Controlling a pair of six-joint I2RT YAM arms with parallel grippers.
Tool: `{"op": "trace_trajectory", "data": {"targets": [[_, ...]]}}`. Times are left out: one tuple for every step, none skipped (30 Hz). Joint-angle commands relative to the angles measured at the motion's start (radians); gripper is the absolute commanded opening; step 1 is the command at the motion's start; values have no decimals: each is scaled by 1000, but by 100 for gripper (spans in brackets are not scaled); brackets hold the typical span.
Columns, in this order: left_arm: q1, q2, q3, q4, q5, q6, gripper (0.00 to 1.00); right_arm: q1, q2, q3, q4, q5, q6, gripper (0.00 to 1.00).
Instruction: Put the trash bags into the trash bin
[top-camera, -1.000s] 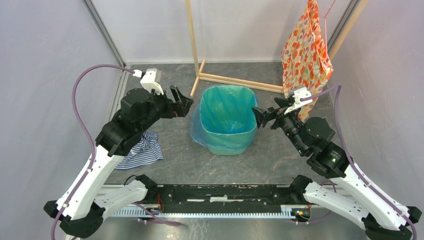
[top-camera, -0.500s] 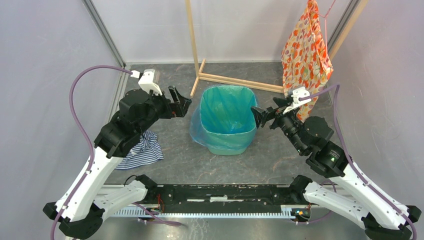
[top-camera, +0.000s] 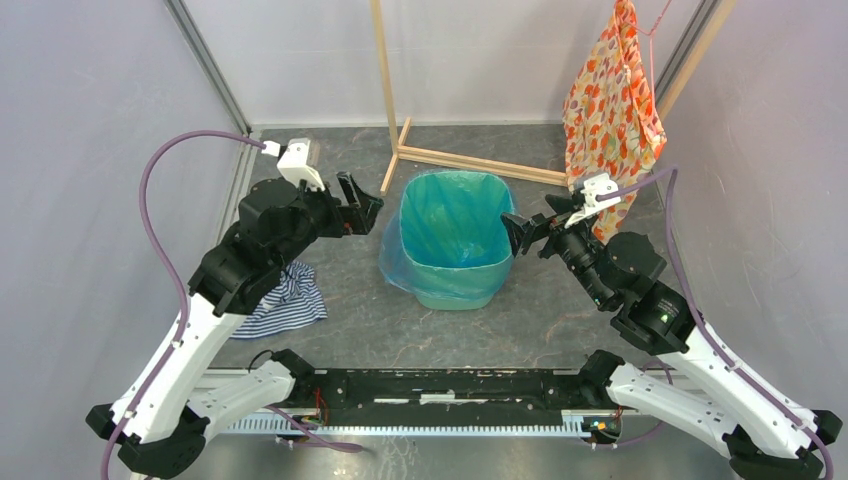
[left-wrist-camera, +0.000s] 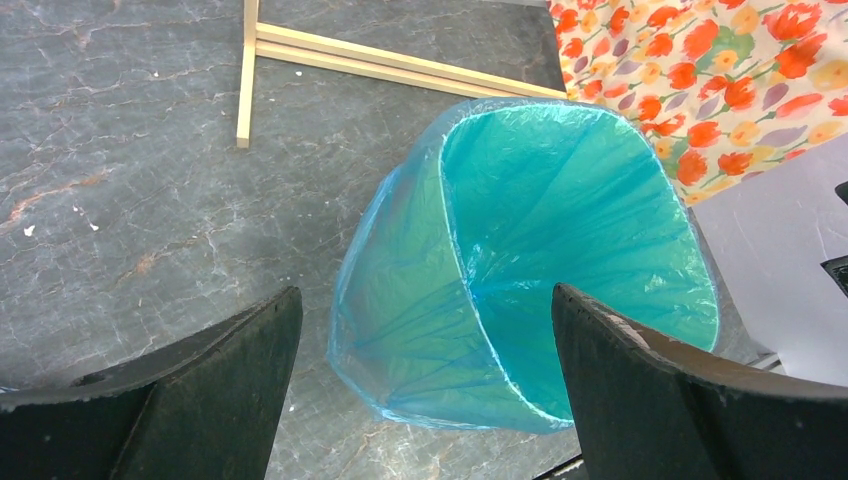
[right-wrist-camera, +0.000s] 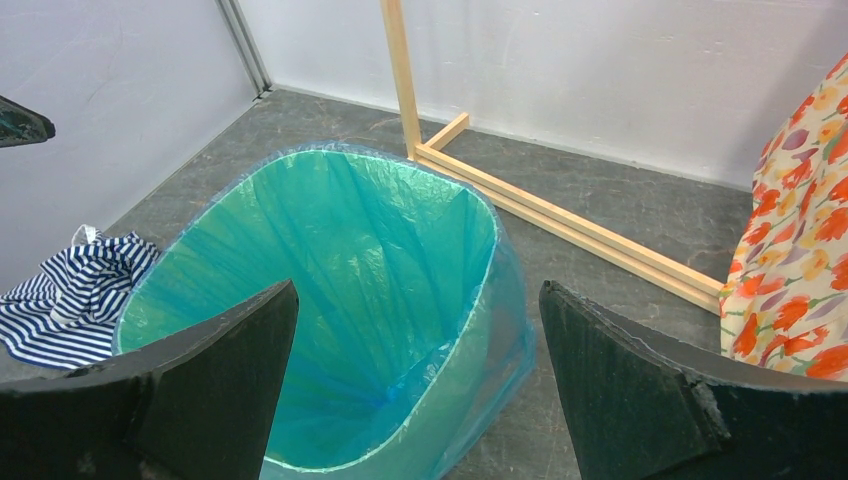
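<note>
One light-blue trash bag (top-camera: 450, 210) lines the green bin (top-camera: 458, 290) on the tabletop (top-camera: 350, 325), its edge folded over the rim. By the look of it, the job is done. The left claw (top-camera: 362, 205) and right claw (top-camera: 516, 236) flank the bin, both wide and empty. Against a second ago little differs: the left claw has edged a touch away, and the right has barely shifted.
</note>
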Motion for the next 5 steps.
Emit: {"op": "trace_trajectory", "data": {"targets": [[-1, -10, -3, 30, -11, 45, 100, -1, -7, 41, 32, -3, -6, 98], [-2, -11, -3, 30, -10, 45, 100, -1, -6, 41, 32, -4, -6, 98], [-1, -10, -5, 29, -10, 44, 100, -1, -4, 41, 32, -6, -6, 98], [-1, -11, -5, 30, -12, 45, 100, -1, -3, 41, 31, -7, -4, 98], [-1, -12, -6, 29, -12, 42, 100, -1, -3, 43, 29, -9, -5, 98]]}}
